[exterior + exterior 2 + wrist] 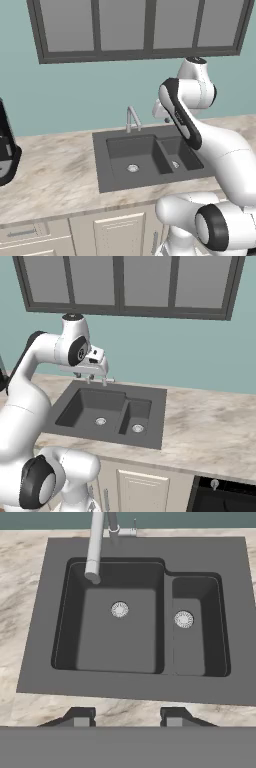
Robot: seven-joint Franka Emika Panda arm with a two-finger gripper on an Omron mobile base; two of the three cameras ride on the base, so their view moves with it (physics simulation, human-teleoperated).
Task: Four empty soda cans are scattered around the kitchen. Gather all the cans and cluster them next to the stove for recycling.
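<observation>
No soda cans and no stove are in view. My gripper (127, 717) hangs above the front edge of a dark grey double sink (40, 637) and looks straight down into it. Its two fingertips stand apart with nothing between them, so it is open. From the right base camera, the gripper (96, 378) hovers over the front edge of the sink (157, 406), away from the wall. Both basins are empty apart from their round silver drains.
A silver faucet (95, 547) rises at the sink's back rim (102, 180) and arcs over the larger basin. Marbled counter (55, 175) runs to both sides. A black appliance (5, 150) stands at the far left. A dark appliance front (225, 496) sits below the counter, right.
</observation>
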